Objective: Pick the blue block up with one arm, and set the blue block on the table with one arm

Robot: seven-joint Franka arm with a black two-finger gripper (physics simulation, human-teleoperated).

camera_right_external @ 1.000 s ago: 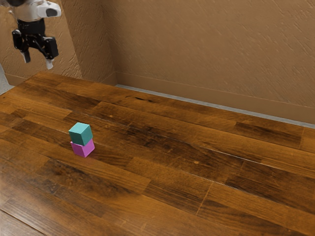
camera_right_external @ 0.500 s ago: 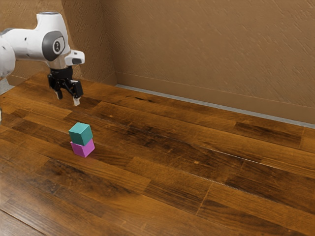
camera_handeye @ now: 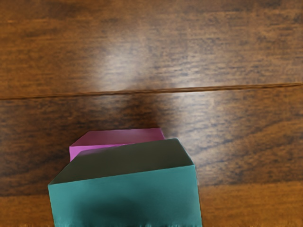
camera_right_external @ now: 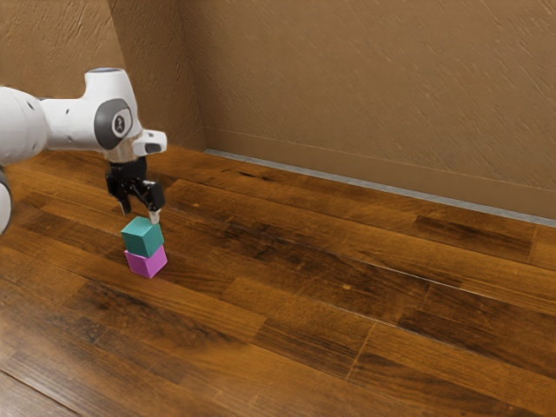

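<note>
Brown, roughly textured walls (camera_right_external: 365, 95) stand behind a glossy wood-plank table (camera_right_external: 304, 347). On it, the teal-blue cube (camera_right_external: 142, 239) sits atop a magenta cube (camera_right_external: 146, 264), slightly askew, with the black two-finger gripper (camera_right_external: 141, 213) close above, its fingers spread wide and gripping nothing.

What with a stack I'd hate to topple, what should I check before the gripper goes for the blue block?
1. Gripper open: ok.
2. Blue block resting on the pink block: ok.
3. The two blocks squared up: not ok, the blue one sits slightly twisted.
4. Pink block standing on the table: ok.
5. Fingers centred over the blue block: cannot tell.
</note>
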